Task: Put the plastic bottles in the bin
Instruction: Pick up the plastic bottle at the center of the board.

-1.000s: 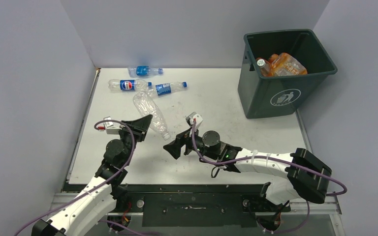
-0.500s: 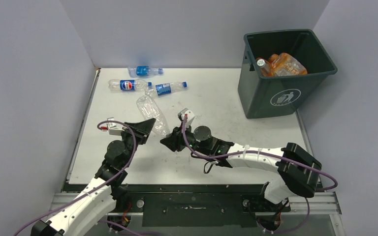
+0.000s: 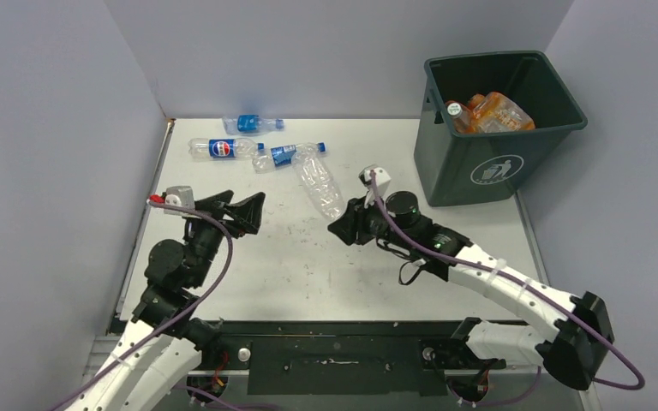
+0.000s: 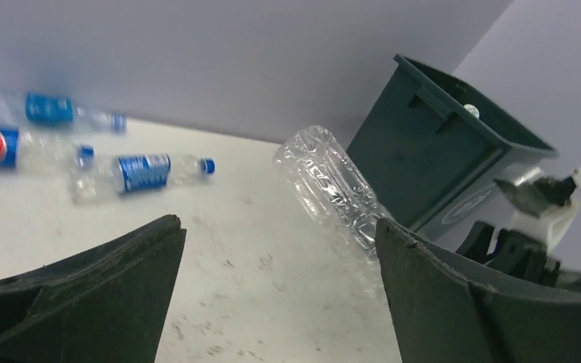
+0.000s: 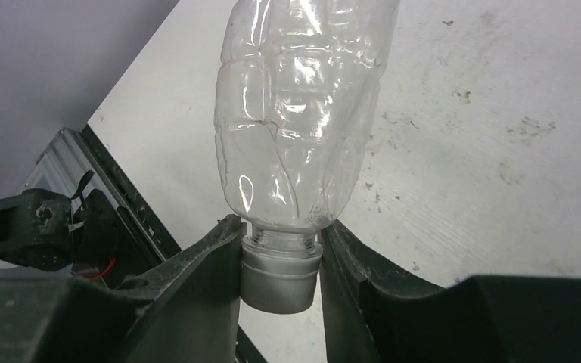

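**item 1, left tool** (image 4: 276, 227): sitting nearest the arm bases and farthest from the bin (image 3: 471, 171). its jaws are standing wide apart, holding nothing, and facing across the desk (image 3: 308, 265) toward the bin.

**item 2, right tool** (image 5: 281, 227): hanging between the left tool and the bin, short of the bin's front wall. its jaws are clamping the grey cap and neck of a clear bottle (image 5: 299, 113).

**item 3, clear bottle:** crumpled and unlabelled, its body is pointing away from the right tool and away from the bin. it is looking lifted off the desk, though this is hard to tell.

**item 4, three labelled bottles:** lying on their sides well to the left of the bin, one with a round red-and-blue logo (image 3: 220, 148), one with a blue band (image 3: 287, 155), and one against the back wall (image 3: 253, 123).

**item 5, bin:** standing open at the far right corner, with orange bottles (image 3: 497, 111) lying inside.

**step in hand:** judging by the grip, the right tool is carrying one bottle to the bin.

**next move:** this is calling for swinging the bottle above the bin's rim, then parting the jaws. the empty left tool is looking free to go for the labelled bottles.

**surface and room:** the desk is pale grey and is showing dark scuffs. plain lilac-grey walls (image 3: 308, 51) are closing in three sides.
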